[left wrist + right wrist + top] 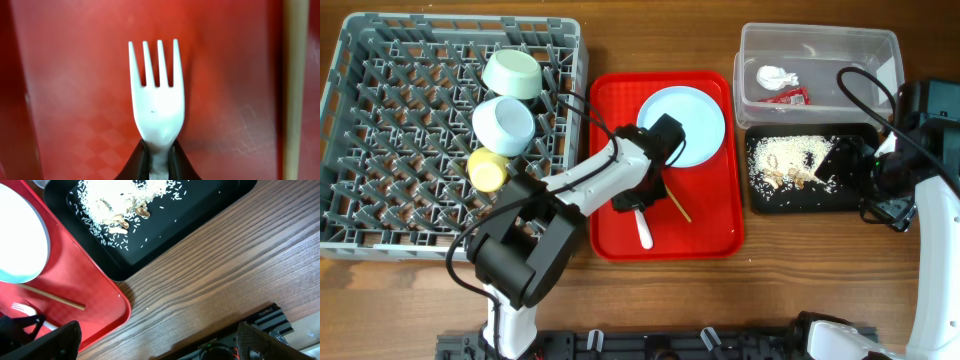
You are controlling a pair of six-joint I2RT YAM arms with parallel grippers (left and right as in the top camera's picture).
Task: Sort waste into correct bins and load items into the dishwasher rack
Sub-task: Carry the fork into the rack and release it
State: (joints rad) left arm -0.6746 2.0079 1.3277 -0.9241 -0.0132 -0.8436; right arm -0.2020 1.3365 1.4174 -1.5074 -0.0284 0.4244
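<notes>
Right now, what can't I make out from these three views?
1. Overhead: the left arm hides part of the plate and red tray; a second chopstick could lie beneath.
2. Left wrist: the chopstick is blurred, both ends cut off; the fork handle is hidden inside the left gripper.
3. Overhead: the sauce packet print is too small.

Here's the black tray (210, 205) on the worktop (225, 270), rice crumbs (120, 200) scattered inside, right beside the red tray (95, 292) carrying plate (20, 235), chopstick (50, 297), fork (22, 309).
</notes>
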